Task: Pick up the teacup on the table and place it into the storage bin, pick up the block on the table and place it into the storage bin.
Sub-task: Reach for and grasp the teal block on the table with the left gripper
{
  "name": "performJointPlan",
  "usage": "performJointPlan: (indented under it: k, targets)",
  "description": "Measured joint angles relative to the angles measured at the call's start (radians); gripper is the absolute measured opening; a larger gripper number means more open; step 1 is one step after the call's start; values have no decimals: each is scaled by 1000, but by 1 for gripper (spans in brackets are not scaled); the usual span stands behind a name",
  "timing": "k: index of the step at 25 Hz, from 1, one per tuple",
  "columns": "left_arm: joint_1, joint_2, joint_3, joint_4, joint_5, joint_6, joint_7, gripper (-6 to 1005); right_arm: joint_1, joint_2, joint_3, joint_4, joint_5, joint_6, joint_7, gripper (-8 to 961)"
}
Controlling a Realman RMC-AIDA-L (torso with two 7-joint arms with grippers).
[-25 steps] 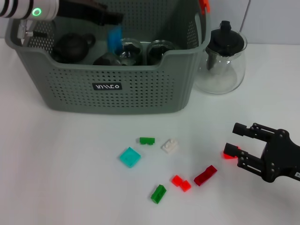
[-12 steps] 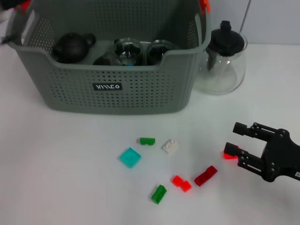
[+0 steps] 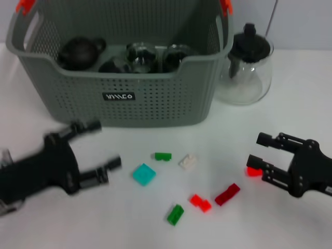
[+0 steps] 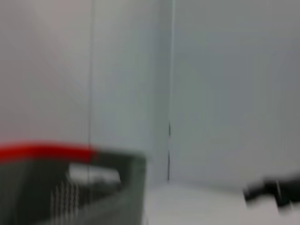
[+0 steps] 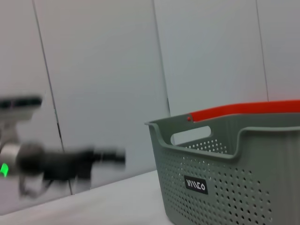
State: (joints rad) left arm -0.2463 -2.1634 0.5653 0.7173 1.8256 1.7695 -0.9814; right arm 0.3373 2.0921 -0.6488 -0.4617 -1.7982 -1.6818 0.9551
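While our left gripper is moving well above the worktop in front of the storage bin, its jaws are standing wide and holding nothing, so we judge the block pick is the step in hand. The nearest candidate is the teal square block, lying flat lower down than those open jaws. To take it well, we are thinking of centring the jaws over it, coming straight down and closing across two opposite edges, since it is thin and could slide on the smooth surface. The small green block and the white block are lying near it, so the jaws should stay clear of them. Our right gripper is waiting at the right, jaws partly open, with a red block lying just beside its lower finger. The bin is grey and perforated, already carrying dark and glass teaware.
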Motion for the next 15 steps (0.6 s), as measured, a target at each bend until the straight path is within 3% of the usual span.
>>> performJointPlan:
  k: [6, 15]
  targets:
    - [7, -3, 0, -210, 121, -155, 214, 782, 8, 0, 0, 0, -1, -1, 7, 594]
    - [-66, -9, -6, -363, 117, -400, 335, 710, 11, 0, 0, 0, -5, -1, 24, 594]
